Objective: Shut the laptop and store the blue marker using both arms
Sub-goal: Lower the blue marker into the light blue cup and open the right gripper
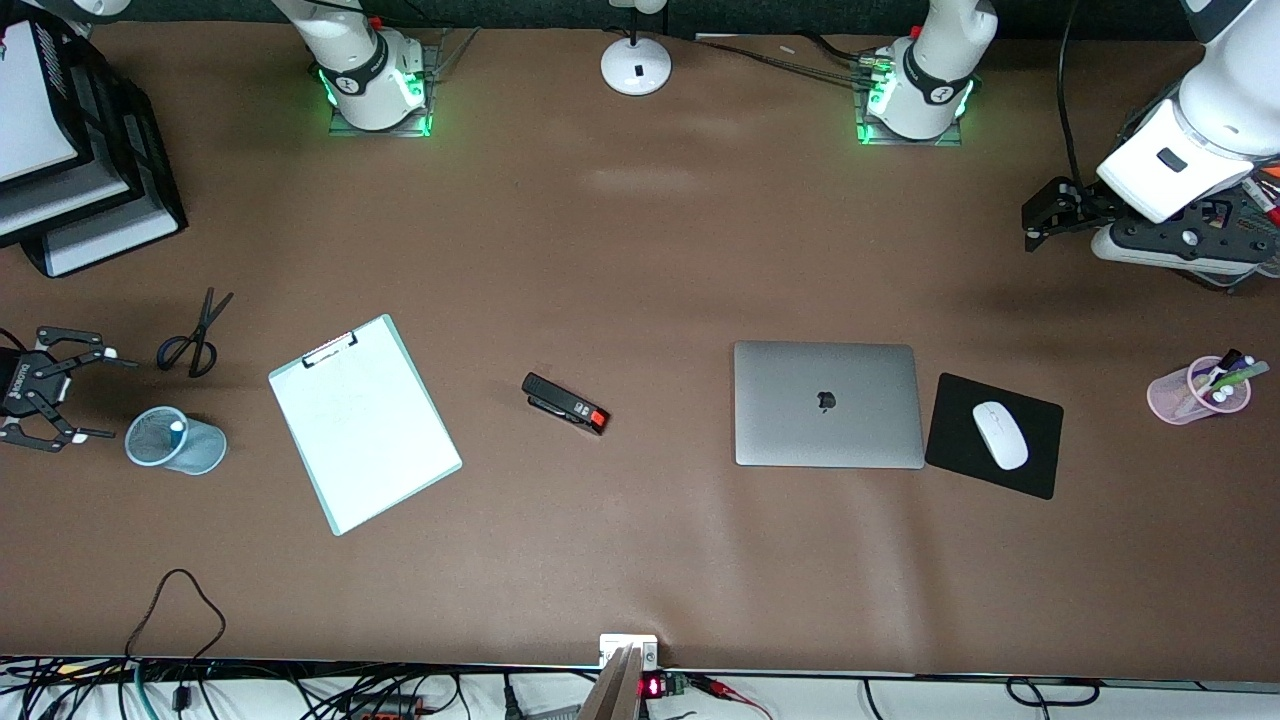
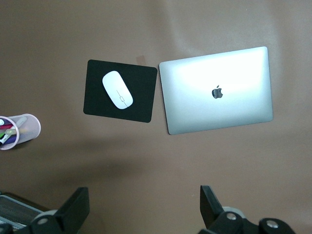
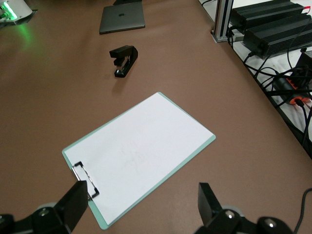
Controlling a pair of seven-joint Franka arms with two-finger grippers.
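The silver-grey laptop [image 1: 827, 404] lies shut on the table, apple logo up, beside a black mouse pad. It also shows in the left wrist view [image 2: 217, 90] and the right wrist view [image 3: 122, 18]. A blue mesh cup [image 1: 175, 440] stands toward the right arm's end; a whitish tip shows inside it, and I cannot make out the blue marker's body. My right gripper [image 1: 100, 395] is open and empty beside that cup, its fingers [image 3: 73, 202] wide over bare table. My left gripper [image 1: 1035, 220] is open and empty, up above the table; its fingers [image 2: 75, 207] frame bare table.
A white mouse [image 1: 1000, 434] sits on the black pad [image 1: 1040, 460]. A pink cup of pens [image 1: 1198, 390] stands at the left arm's end. A black stapler [image 1: 565, 403], white clipboard [image 1: 365, 422], scissors [image 1: 195, 335], stacked trays [image 1: 70, 170] and a lamp base [image 1: 636, 65] are also on the table.
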